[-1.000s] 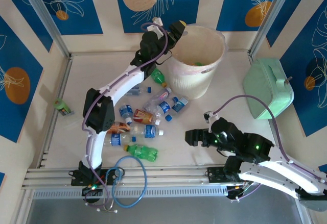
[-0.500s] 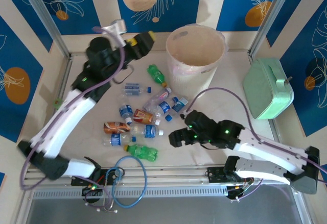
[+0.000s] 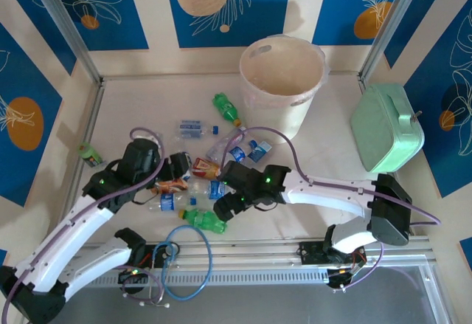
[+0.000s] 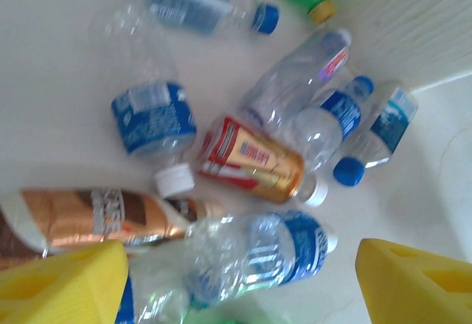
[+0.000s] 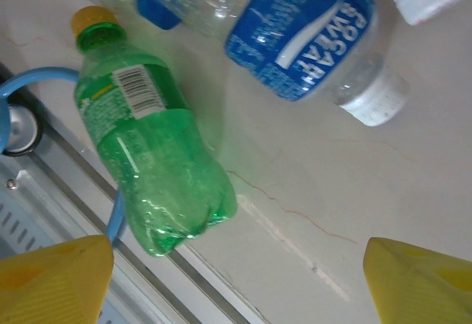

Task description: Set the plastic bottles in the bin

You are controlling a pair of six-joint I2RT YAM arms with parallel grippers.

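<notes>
The pale bin (image 3: 284, 110) stands at the back of the table. Several plastic bottles (image 3: 236, 150) lie scattered in front of it, and one green bottle (image 3: 226, 108) lies beside its base. My left gripper (image 3: 175, 169) hangs open over the left of the pile; between its yellow fingers (image 4: 59, 283) lies a clear blue-labelled bottle (image 4: 258, 254), with an orange-labelled bottle (image 4: 254, 158) beyond it. My right gripper (image 3: 227, 204) is open low over the table. A green bottle (image 5: 151, 169) lies just inside its left finger (image 5: 51, 280), and a blue-labelled bottle (image 5: 302, 32) lies farther off.
A mint-green case (image 3: 387, 128) sits at the right. A blue cable loop (image 3: 188, 261) lies by the near rail, right next to the front green bottle (image 3: 205, 221). A small green object (image 3: 90, 154) rests at the left edge.
My left arm has swung from the bin's rim down and back to the bottle pile. My right arm has reached left across the table to the front green bottle.
</notes>
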